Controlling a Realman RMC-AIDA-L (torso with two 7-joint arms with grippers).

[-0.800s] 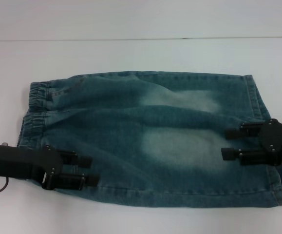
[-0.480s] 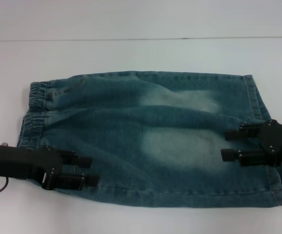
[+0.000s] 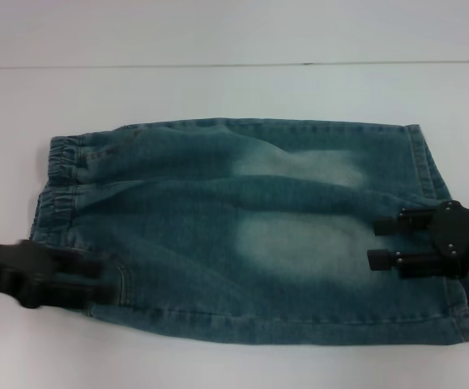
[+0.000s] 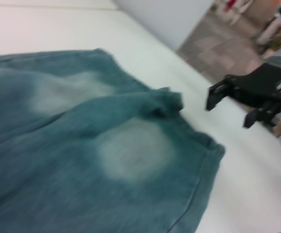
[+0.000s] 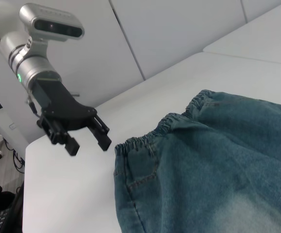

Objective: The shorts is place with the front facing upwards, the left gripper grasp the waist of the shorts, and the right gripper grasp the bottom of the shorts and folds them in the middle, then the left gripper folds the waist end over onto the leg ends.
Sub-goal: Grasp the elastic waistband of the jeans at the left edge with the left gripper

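The blue-green denim shorts (image 3: 250,235) lie flat on the white table, folded lengthwise. The ruffled waist (image 3: 56,182) is at the left and the stitched leg ends (image 3: 437,174) are at the right. My left gripper (image 3: 100,278) is low at the near left corner, by the waist. In the right wrist view the left gripper (image 5: 89,144) hangs open over bare table beside the waist (image 5: 155,133), holding nothing. My right gripper (image 3: 374,241) stands open over the leg ends, empty. The left wrist view shows the right gripper (image 4: 230,110) past the shorts (image 4: 106,145).
The white table (image 3: 218,89) runs all round the shorts, with its far edge against a pale wall. In the left wrist view the floor (image 4: 218,43) shows beyond the table's edge.
My left gripper has slid back to the left, from over the near fold toward the waist corner. The right gripper and the shorts have stayed put.
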